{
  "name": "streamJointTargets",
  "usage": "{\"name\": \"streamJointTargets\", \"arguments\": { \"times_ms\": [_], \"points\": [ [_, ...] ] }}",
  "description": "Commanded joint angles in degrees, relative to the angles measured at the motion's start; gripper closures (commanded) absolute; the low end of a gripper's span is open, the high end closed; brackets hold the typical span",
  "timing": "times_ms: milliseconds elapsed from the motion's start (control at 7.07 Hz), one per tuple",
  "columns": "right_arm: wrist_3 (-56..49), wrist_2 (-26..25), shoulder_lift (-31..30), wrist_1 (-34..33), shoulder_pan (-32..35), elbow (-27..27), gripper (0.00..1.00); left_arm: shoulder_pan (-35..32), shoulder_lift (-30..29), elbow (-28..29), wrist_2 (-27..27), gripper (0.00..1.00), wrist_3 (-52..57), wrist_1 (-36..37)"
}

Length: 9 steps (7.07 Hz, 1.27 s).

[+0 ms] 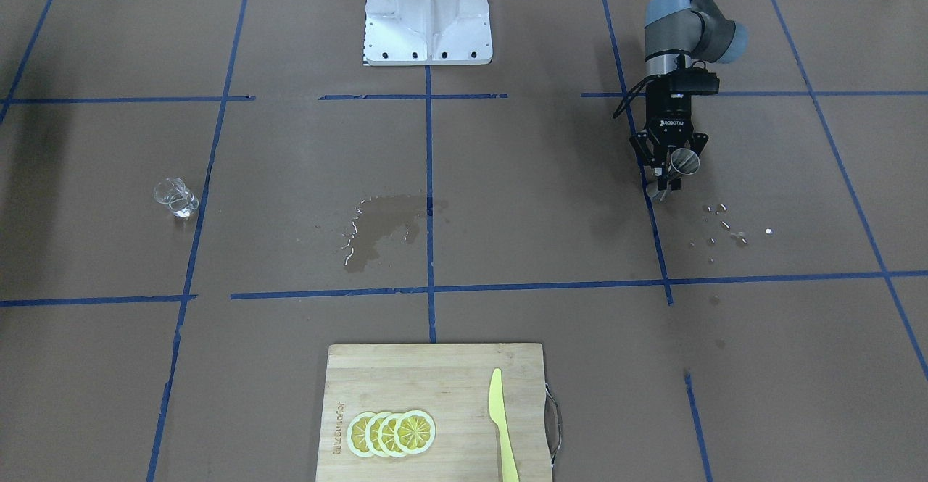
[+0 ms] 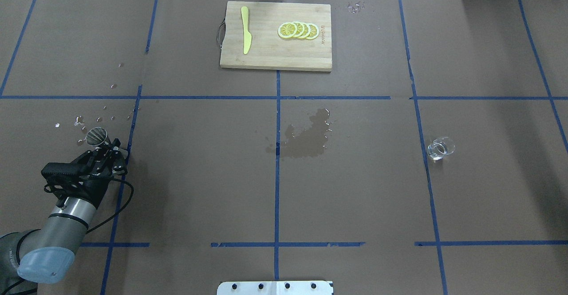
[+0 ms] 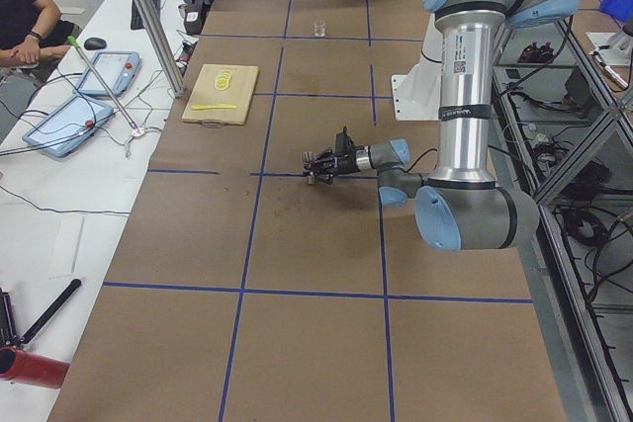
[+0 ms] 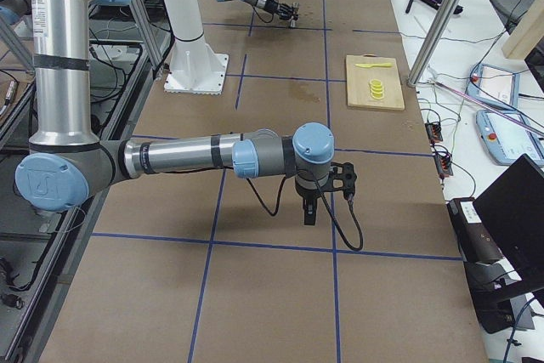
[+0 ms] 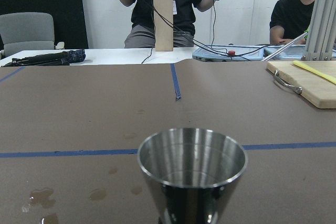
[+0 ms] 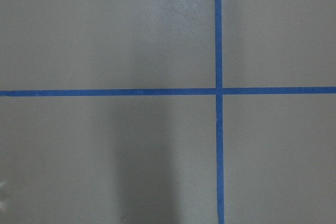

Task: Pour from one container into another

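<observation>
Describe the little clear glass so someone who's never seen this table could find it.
From the wooden cutting board at the far edge, come toward the robot to the dark wet stain. On the robot's right of it, just past a blue tape line, sits the small clear glass tumbler, alone and see-through, unlike the silvery metal hourglass jigger on the left.

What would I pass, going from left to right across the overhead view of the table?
jigger → knife → lemon slices → glass
</observation>
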Motion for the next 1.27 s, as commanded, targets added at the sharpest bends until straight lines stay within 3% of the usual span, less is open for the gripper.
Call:
{"name": "streamJointTargets", "arguments": {
  "times_ms": [0,424,848,990,1131],
  "points": [
    [0.1,0.3,0.0,-0.1,-0.6,3.2,0.0,-0.4,-2.0,-0.9,0.0,1.0,5.7,-3.9],
    [-0.2,2.9,0.0,0.9,-1.8,5.5,0.0,-0.6,-10.8,-0.4,0.0,1.0,12.2,-5.0],
    [3.1,3.6,-2.8,11.7,-7.3,5.8,0.0,-0.3,-16.7,1.1,0.1,1.0,13.4,-4.0],
    [12.8,3.5,-3.0,18.1,-10.5,5.8,0.0,-0.2,-20.4,2.9,0.2,1.0,13.5,-3.9],
    [25.8,1.1,-4.4,30.9,-16.7,5.7,0.0,-0.1,-22.3,4.3,0.1,1.0,14.2,-1.5]
  ]
}}
